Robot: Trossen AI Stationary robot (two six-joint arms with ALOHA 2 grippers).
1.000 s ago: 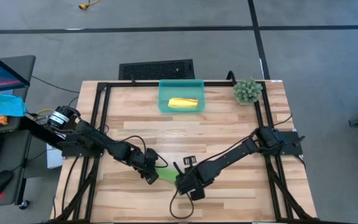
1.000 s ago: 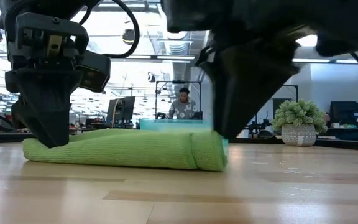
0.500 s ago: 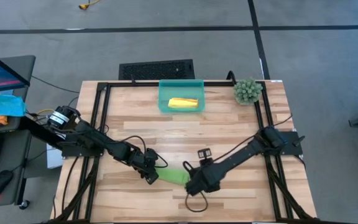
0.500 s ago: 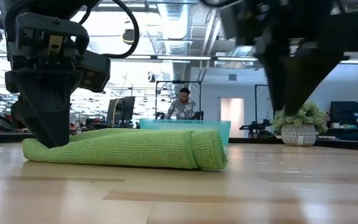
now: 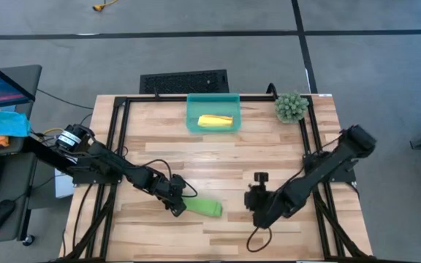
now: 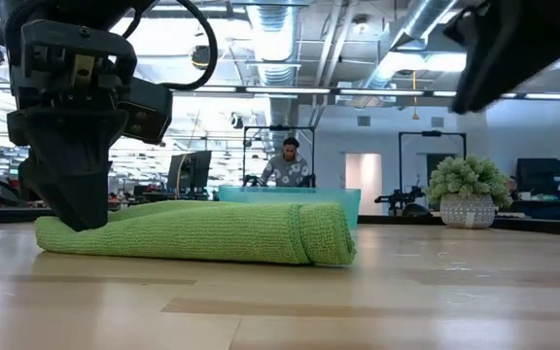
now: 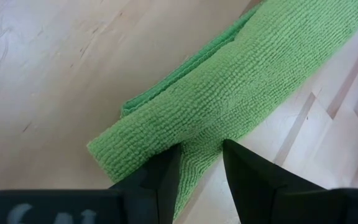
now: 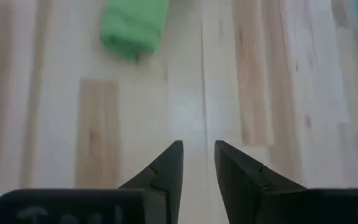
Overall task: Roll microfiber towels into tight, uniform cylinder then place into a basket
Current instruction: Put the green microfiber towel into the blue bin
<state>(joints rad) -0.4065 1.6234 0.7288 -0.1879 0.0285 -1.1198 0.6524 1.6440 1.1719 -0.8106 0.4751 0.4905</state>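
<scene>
Lime green microfiber towel point(image 5: 204, 207), rolled into a soft cylinder, lying flat on the pale wooden plank worktop point(image 5: 269, 157) near its front edge, roughly midway across. Left tool point(image 5: 178, 207) down at the roll's left end, fingers point(image 7: 160, 180) pinched on a fold of the green cloth, a ridge of fabric squeezed between them in the left wrist view. Right tool point(image 5: 256, 202) off to the right of the roll, apart from it, raised above the bare wood; fingers point(image 8: 169, 165) narrowly parted, nothing between them. Roll's rounded right end free and untouched in the low view point(image 6: 324, 233).

Small rectangular translucent teal plastic basket point(image 5: 213, 98) at the far edge of the worktop, well apart from the green roll. Bright yellow microfiber towel point(image 5: 215, 120), already rolled, lying inside it. Small bushy green potted plant point(image 5: 291, 107) at the far right corner, well to the right of the basket. Person point(image 6: 286, 163) seated in the room beyond the worktop, seen in the low view.
</scene>
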